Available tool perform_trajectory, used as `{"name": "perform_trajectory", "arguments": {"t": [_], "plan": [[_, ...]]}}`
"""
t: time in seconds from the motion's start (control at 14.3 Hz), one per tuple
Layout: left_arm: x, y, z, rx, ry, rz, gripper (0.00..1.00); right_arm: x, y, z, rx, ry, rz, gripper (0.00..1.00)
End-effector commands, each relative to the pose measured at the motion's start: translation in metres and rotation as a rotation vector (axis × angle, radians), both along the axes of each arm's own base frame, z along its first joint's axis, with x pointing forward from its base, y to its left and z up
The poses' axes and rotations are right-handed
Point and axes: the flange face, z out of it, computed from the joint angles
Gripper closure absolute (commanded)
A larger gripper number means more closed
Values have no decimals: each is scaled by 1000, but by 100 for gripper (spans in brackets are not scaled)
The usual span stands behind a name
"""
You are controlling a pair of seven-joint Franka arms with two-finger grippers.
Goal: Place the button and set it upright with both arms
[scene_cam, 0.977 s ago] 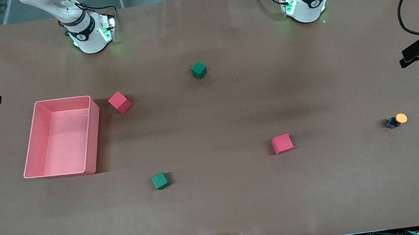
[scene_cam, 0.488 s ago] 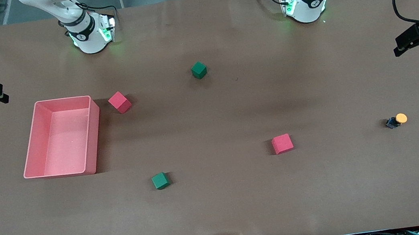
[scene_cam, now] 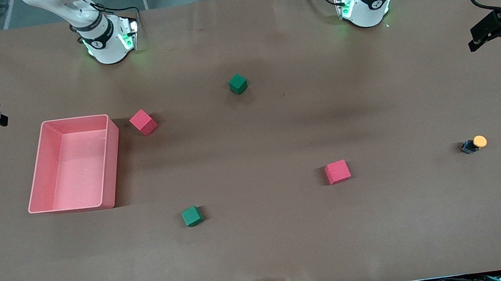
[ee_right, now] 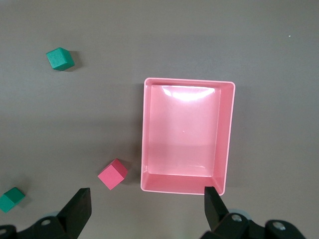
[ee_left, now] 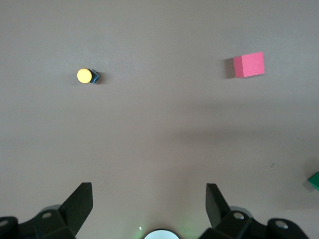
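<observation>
The bench [scene_cam: 265,254] is carrying a pink bin [scene_cam: 71,165], two red cubes and two green cubes, and the button [scene_cam: 473,144], which is sitting toward the left arm's end, well apart from the bin.

The button is lying on its side, so uprighting is not achieved; whether it is already lying at its intended spot cannot be told.

Its long axis is running roughly level with the bench, the orange cap pointing toward the left arm's end of the bench and the dark base toward the nearest red cube [scene_cam: 337,171].

The left gripper [ee_left: 149,201] is hanging high with fingers spread and released, the button well ahead of the fingertips and off to one side.

The right gripper [ee_right: 147,204] is hovering over the bin's edge, fingers also parted, gripping nothing.
</observation>
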Motion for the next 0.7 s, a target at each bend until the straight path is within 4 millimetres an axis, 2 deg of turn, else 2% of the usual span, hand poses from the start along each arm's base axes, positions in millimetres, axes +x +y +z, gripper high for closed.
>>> {"name": "perform_trajectory", "arguments": {"t": [0.0, 0.21, 0.49, 0.63], "plan": [[-13, -4, 9, -7, -29, -6, 0, -6, -4, 3, 1, -3, -1, 0], [-19, -9, 19, -6, -48, -9, 0, -10, -6, 0, 1, 5, -5, 0], [-20, -9, 19, 8, -50, -10, 0, -15, -9, -7, 4, 14, -13, 0], [-19, -18, 18, 60, -54, -28, 0, -21, -8, -3, 5, 11, -11, 0]]}}
